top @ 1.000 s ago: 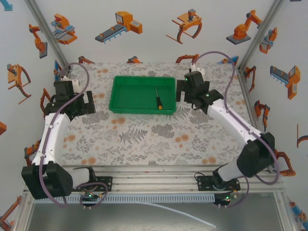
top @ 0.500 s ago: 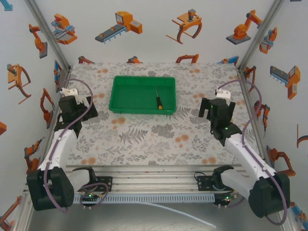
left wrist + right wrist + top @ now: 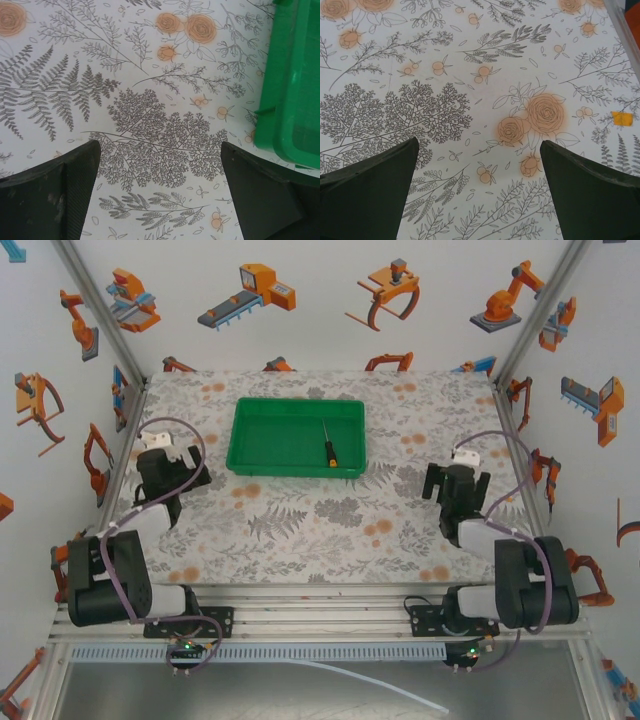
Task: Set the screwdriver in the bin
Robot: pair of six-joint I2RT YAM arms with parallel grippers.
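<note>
Placement looks done, as far as can be judged: the screwdriver (image 3: 329, 445) lies flat inside the bin (image 3: 270, 440), toward its right side, shaft pointing to the far wall and orange-yellow cap toward the near rim, with nothing touching it. The left gripper (image 3: 168, 478) hovers over the floral table cover (image 3: 300, 525) to the left of the bin, and its wrist camera shows the fingers (image 3: 55, 195) spread wide with bare cloth between them and the bin's green corner (image 3: 295, 75) just beside the right finger. The right gripper (image 3: 456, 486) sits well apart from the bin on the other side, jaws likewise wide and holding nothing, over printed roses. What is left, I judge, is little or nothing beyond the arms settling at rest. No brand, label or writing is readable anywhere; the wall decals (image 3: 250, 295) are wordless orange robot drawings, and a small orange tag (image 3: 622, 118) on the cloth is blank.
</note>
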